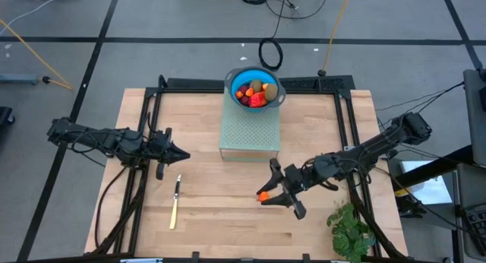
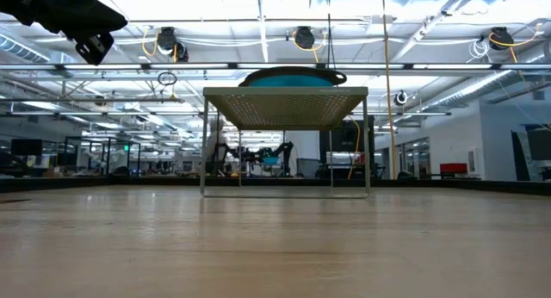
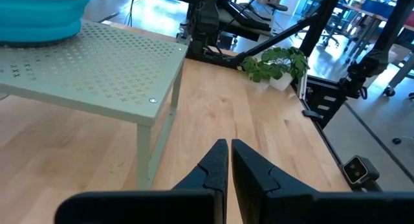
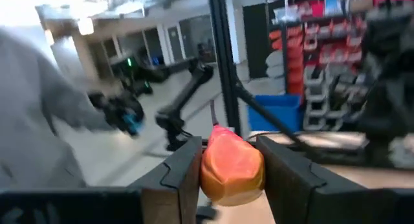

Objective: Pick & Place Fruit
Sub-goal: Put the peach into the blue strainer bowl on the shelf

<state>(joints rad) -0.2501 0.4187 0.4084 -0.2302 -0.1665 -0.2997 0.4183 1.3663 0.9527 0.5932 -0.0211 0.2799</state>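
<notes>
Apart from a few handwritten white characters on the right gripper, no legible text, label, brand, number or sign appears in any view. Background markings in the room are too indistinct to read.

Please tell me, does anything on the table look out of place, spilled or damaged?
Nothing looks spilled or damaged. The fruit sits inside the blue bowl on the perforated stand. The only piece outside is the orange fruit gripped by the right gripper. The knife lies flat.

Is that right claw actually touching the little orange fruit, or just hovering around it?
Touching. In the right wrist view the orange fruit sits squeezed between the right gripper's two dark fingers, with no gap on either side.
</notes>
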